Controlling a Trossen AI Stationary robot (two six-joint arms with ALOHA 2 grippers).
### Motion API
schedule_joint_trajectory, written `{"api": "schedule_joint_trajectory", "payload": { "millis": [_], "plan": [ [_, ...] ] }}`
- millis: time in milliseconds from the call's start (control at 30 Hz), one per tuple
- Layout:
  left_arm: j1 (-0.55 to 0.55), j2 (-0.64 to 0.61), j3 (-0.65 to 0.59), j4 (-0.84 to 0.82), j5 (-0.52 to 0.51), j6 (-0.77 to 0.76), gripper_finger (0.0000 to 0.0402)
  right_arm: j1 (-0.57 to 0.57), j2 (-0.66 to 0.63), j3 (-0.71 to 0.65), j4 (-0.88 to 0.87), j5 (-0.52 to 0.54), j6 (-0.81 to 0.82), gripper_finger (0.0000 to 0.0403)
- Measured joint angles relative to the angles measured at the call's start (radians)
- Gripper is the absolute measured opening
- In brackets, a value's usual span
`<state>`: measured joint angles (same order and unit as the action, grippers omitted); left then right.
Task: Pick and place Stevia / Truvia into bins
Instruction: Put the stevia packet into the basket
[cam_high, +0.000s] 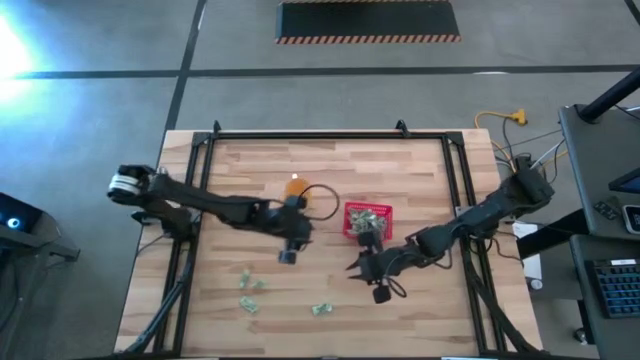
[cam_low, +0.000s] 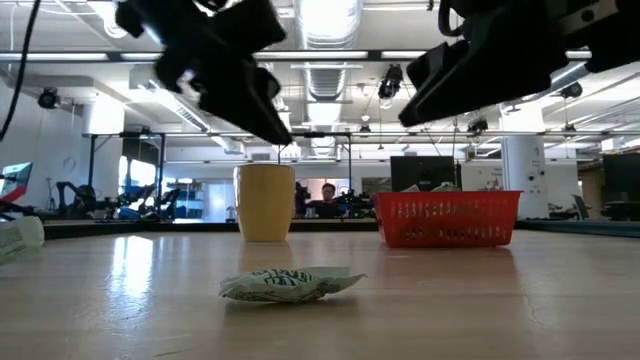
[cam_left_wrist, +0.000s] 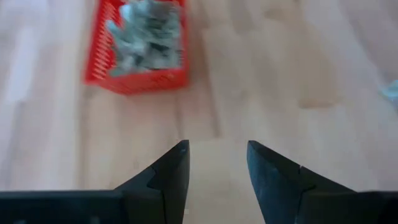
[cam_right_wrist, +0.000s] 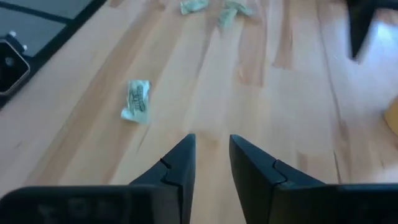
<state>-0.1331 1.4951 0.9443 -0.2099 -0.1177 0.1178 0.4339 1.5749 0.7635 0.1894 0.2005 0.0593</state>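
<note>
The red basket stands right of the table's middle and holds several green-and-white Stevia packets. About four more packets lie loose on the wood toward the near edge; one shows close in the low view. My left gripper hovers open and bare above the table, left of the basket. My right gripper hovers open over bare wood just near of the basket, with a loose packet ahead of it.
A translucent orange cup stands upright on the table, left of the basket and just beyond my left gripper. A black frame runs along the table's far and side edges. Bare wood lies between the loose packets and the basket.
</note>
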Motion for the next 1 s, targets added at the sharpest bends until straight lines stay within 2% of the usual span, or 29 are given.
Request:
{"api": "schedule_joint_trajectory", "payload": {
  "millis": [100,233,433,633,1000],
  "plan": [
    [-0.05,-0.063,-0.082,-0.002,-0.023,-0.076,0.0144,0.0,0.054,0.014,0.085,-0.025,-0.03,0.01],
    [-0.11,-0.137,-0.173,0.005,-0.105,-0.189,0.0144,0.0,0.103,0.05,0.133,-0.076,-0.03,0.0122],
    [-0.174,-0.214,-0.25,0.019,-0.214,-0.308,0.0144,0.0,0.22,0.129,0.157,-0.154,-0.006,0.016],
    [-0.204,-0.259,-0.275,0.005,-0.231,-0.324,0.0144,0.0,0.35,0.245,0.153,-0.267,-0.007,0.0185],
    [-0.223,-0.301,-0.286,0.004,-0.228,-0.349,0.0144,-0.005,0.505,0.434,-0.068,-0.29,-0.03,0.0188]
  ]
}}
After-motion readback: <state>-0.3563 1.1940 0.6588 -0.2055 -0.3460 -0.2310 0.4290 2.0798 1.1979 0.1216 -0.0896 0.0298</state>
